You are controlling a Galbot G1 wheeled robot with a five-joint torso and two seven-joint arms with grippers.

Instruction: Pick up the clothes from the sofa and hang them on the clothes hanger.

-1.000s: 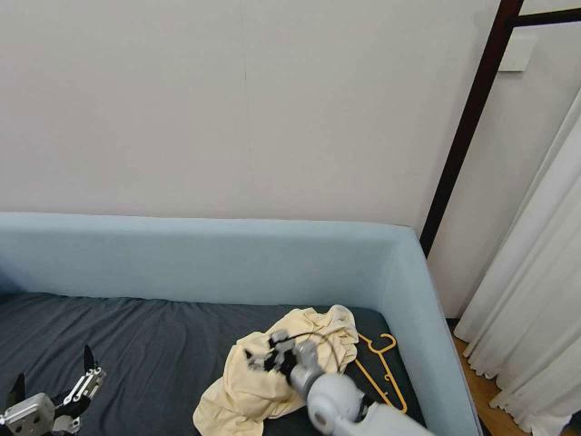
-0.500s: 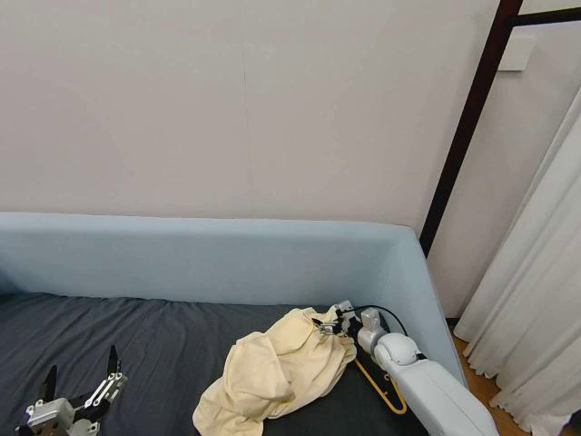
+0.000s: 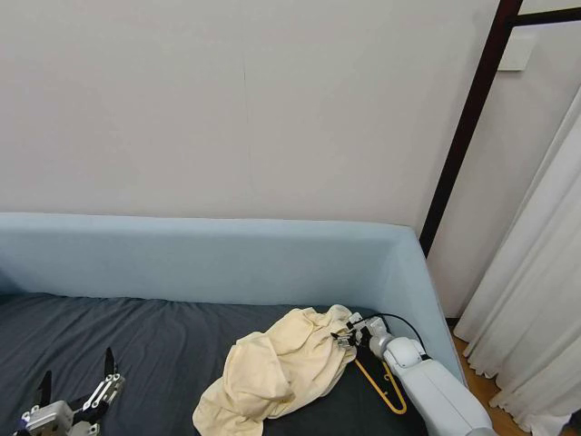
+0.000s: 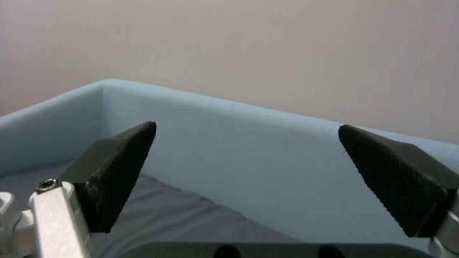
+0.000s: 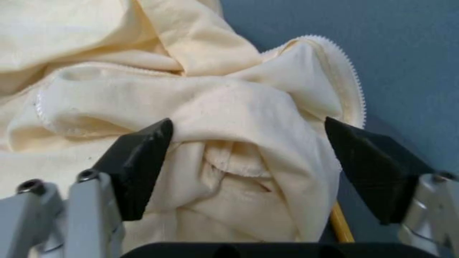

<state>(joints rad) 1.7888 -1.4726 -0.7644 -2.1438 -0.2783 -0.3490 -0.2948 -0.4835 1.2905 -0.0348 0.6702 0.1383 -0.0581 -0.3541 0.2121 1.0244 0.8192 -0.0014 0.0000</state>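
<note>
I see right gripper (image 3: 346, 329) at far-right edge of cream garment (image 3: 272, 368), jaws spread wide, nothing clamped. Right wrist view: bunched fold of garment sits between both fingers (image 5: 140, 161), directly under claw. Garment lies crumpled on dark seat of sofa (image 3: 218, 259), near its right end. Yellow hanger (image 3: 388, 389) on seat just beside garment, partly under my right arm. Left gripper (image 3: 77, 391) low over seat at left, wide open, well apart from garment.

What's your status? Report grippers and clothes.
Right gripper open, at cream garment's edge. Left gripper open, idle over sofa. Yellow hanger lies beside garment.
</note>
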